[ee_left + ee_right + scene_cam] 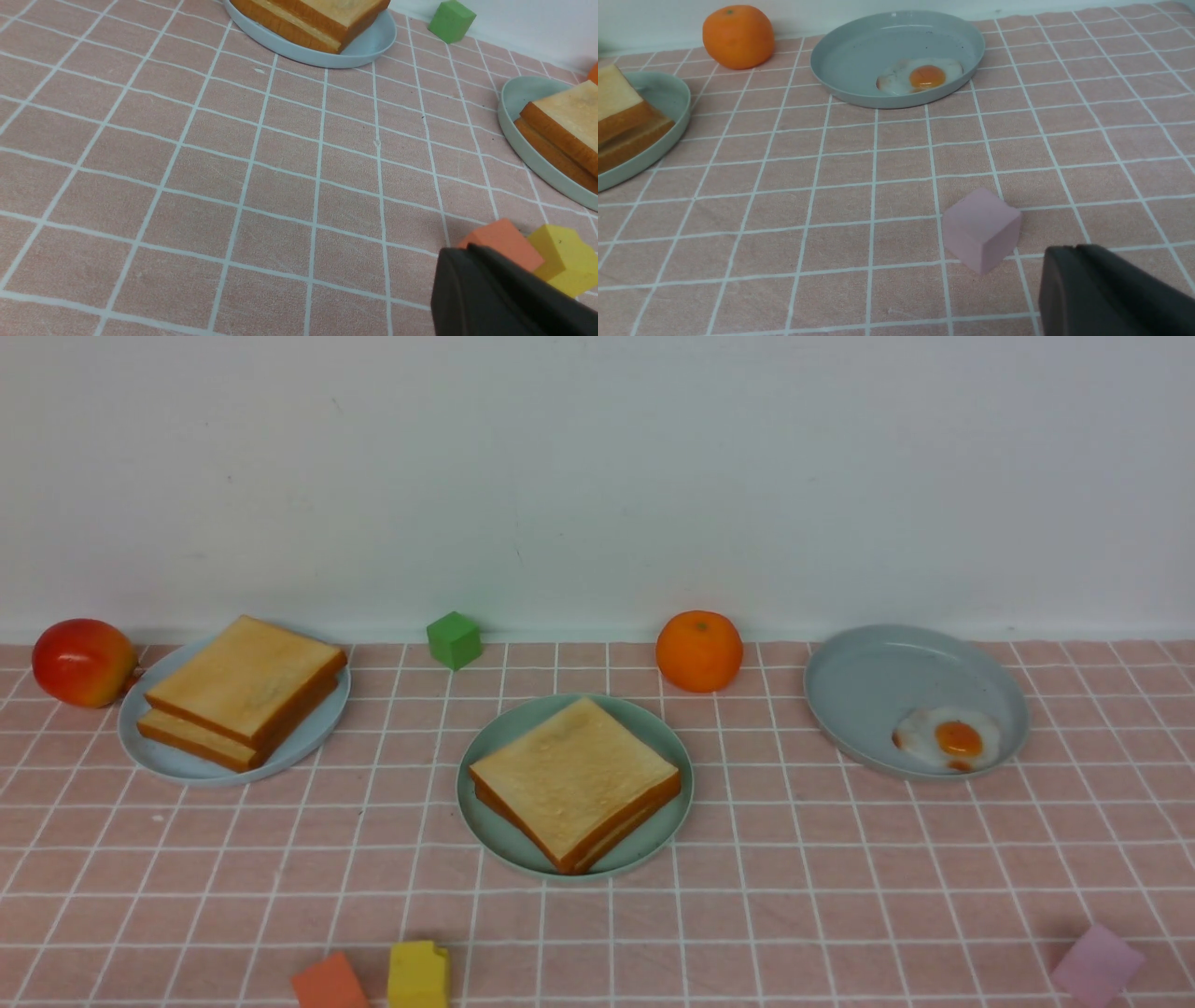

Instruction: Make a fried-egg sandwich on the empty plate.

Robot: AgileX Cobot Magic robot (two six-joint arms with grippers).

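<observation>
The mint-green plate at the middle holds two golden toast slices stacked square on each other; no egg shows between them. A fried egg with an orange yolk lies in the grey dish at the right. Neither arm appears in the front view. My left gripper hangs low over the cloth, its dark fingers pressed together and holding nothing, just in front of an orange cube. My right gripper also shows its fingers together and empty, beside a pink cube.
A pale blue plate at the left carries two more toast slices. A red fruit, green cube and orange stand along the wall. A yellow block lies at the front edge.
</observation>
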